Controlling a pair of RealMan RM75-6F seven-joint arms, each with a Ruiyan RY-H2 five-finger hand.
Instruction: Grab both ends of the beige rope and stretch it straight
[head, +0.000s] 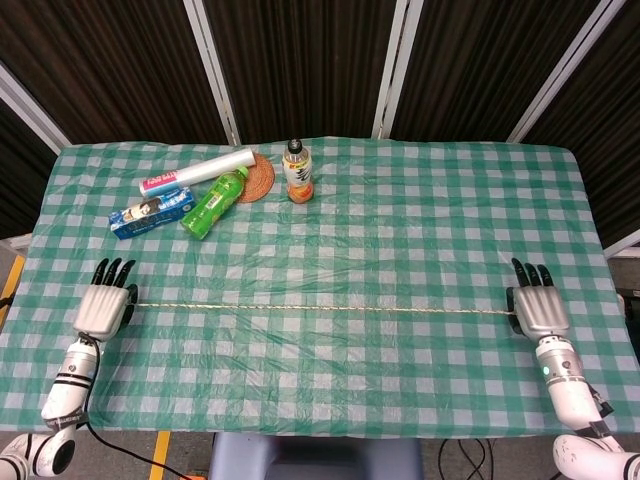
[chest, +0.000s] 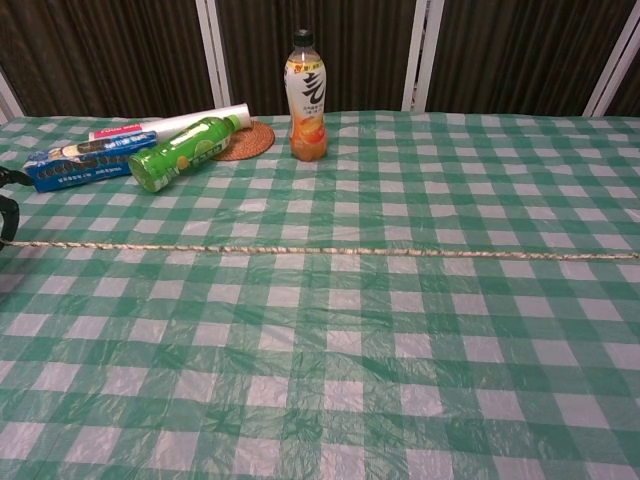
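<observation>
The beige rope (head: 320, 308) runs in a straight taut line across the green checked tablecloth, from one hand to the other. In the chest view the rope (chest: 320, 251) spans the whole width with no knot showing. My left hand (head: 103, 306) holds the rope's left end near the table's left edge. My right hand (head: 538, 310) holds the right end near the right edge. Only a dark sliver of the left hand (chest: 8, 205) shows in the chest view; the right hand is out of that frame.
At the back left lie a white roll (head: 198, 171), a blue packet (head: 150, 212) and a green bottle (head: 214, 201) on its side. An orange drink bottle (head: 297, 172) stands upright beside a round woven coaster (head: 260, 178).
</observation>
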